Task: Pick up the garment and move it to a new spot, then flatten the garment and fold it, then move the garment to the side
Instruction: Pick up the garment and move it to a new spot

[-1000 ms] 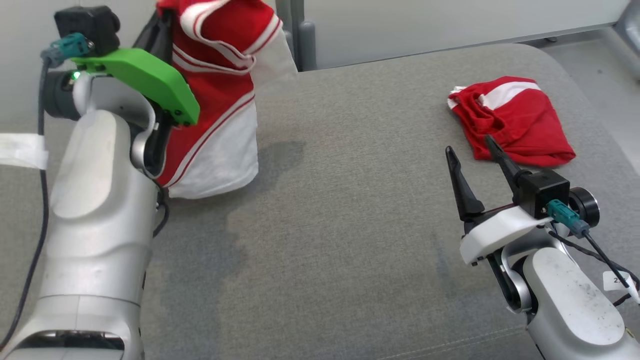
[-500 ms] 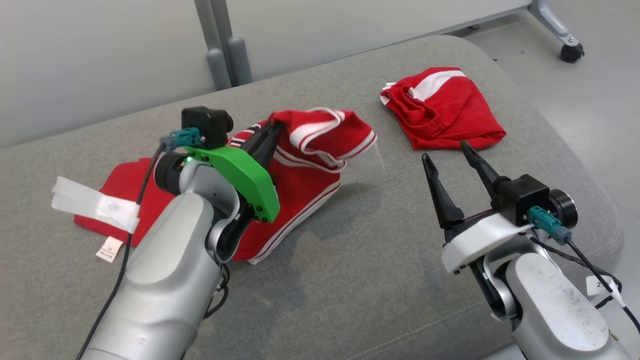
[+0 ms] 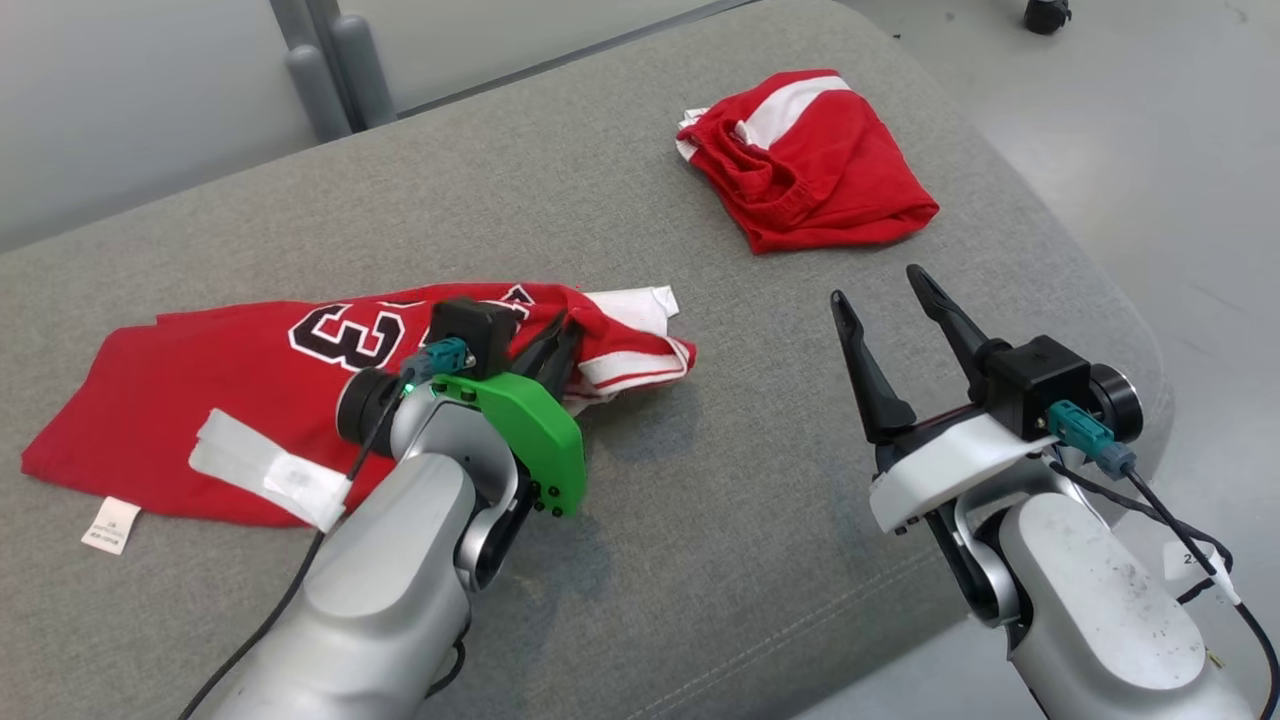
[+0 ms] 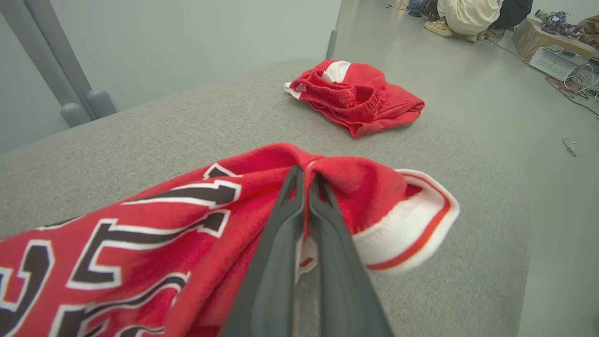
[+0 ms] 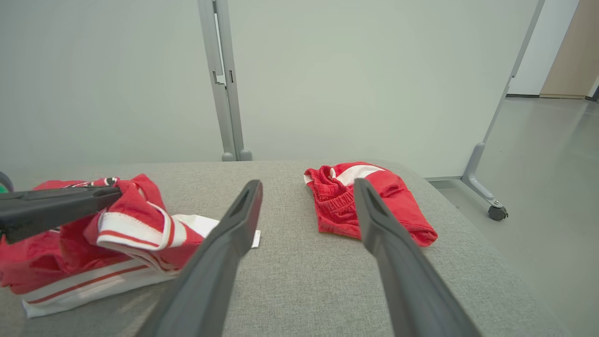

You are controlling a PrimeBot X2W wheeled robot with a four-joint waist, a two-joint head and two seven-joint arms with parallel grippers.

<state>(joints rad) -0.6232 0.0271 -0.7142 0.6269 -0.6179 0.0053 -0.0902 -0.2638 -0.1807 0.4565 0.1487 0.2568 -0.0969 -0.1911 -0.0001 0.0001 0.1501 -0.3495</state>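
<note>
Now, step: I am seemingly laying the red soft-knit jersey with black-and-white numerals point(image 3: 230, 400) onto the grey woven cushion point(image 3: 700, 520); I am judging that a low, slow release avoids bunching.
Left gripper point(image 3: 560, 335): pinching its white-trimmed ribbed edge, fingers closed.
Right gripper point(image 3: 875, 285): hanging spread, empty.
Cloth: lying limp, crumpling at my end.

The jersey point(image 3: 200, 400) lies on the left half of the padded surface point(image 3: 700, 520), its length running left to right. The left gripper point(image 4: 305, 175) sits at the jersey's right end, pinching a fold there. The shorts point(image 3: 810, 170) lie at the far right of the surface, well apart from the jersey. The right gripper point(image 3: 877, 283) stands before the shorts, not touching them. Two posts point(image 3: 330, 60) stand behind the surface.
</note>
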